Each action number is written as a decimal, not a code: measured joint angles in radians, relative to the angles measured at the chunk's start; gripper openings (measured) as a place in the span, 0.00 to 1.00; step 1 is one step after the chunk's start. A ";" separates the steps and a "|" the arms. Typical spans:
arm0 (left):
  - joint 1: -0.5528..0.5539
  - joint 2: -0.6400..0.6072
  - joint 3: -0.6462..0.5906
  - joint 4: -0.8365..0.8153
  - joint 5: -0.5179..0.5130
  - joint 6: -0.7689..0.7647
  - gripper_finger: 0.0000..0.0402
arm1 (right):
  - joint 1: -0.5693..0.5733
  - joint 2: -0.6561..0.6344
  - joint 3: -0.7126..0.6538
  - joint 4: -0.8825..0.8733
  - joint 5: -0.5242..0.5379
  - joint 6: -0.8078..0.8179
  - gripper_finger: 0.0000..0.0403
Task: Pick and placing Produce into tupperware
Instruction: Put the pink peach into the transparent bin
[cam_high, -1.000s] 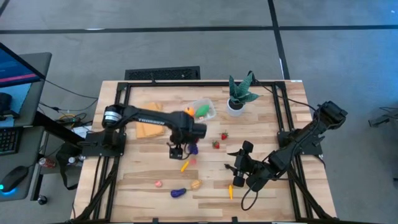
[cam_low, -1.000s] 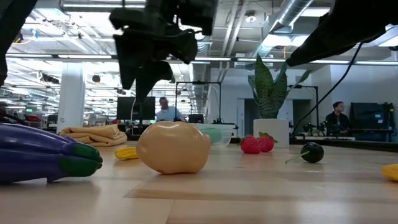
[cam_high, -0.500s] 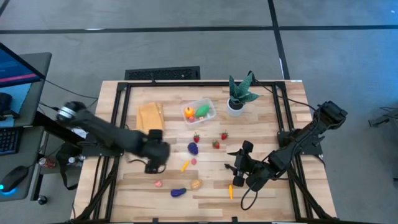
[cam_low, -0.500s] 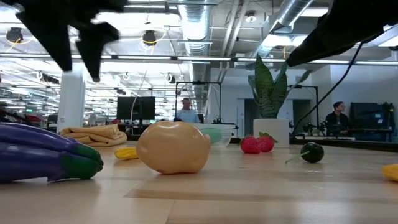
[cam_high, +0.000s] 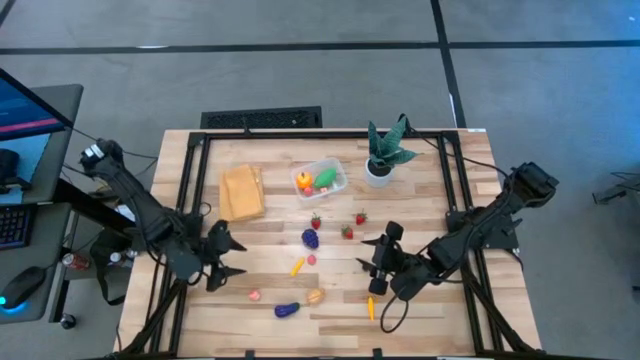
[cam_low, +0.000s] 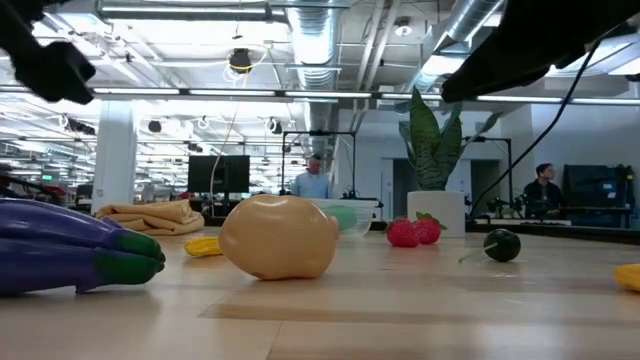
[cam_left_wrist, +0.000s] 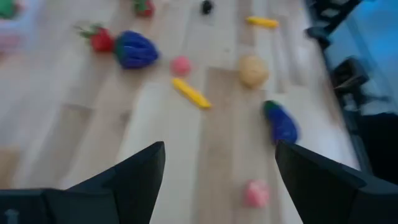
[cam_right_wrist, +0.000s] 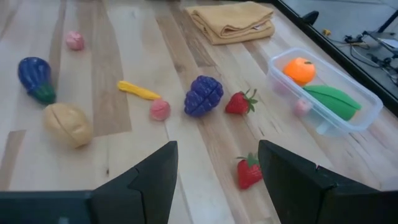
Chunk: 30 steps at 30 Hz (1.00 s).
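Note:
The clear tupperware stands at the table's far middle and holds an orange piece, a green piece and a pink bit. Loose produce lies on the wood: purple grapes, three strawberries, a yellow piece, pink bits, a dark eggplant, a tan piece and an orange piece. My left gripper hangs open near the table's left edge. My right gripper hovers open right of the produce.
A tan-yellow folded cloth lies left of the tupperware. A spiky green plant in a white pot stands to its right. A small dark round piece sits by the right gripper. Bare wood shows along the near edge. People stand in the room behind.
My left arm has swung away from the table's middle, where its gripper hung over the grapes, toward the left and near edges, and now points back at the produce. A strawberry that the arm covered shows again. The produce has not moved.

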 joint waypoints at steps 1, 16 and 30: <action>-0.009 -0.005 -0.026 0.053 0.000 0.000 0.74 | -0.004 0.000 0.000 0.000 0.000 -0.001 0.54; -0.023 0.003 -0.184 0.205 -0.060 -0.111 0.74 | -0.036 0.000 0.000 0.023 -0.002 -0.045 0.54; -0.021 0.005 -0.184 0.303 -0.058 0.005 0.74 | -0.036 0.000 0.000 0.023 -0.002 -0.045 0.54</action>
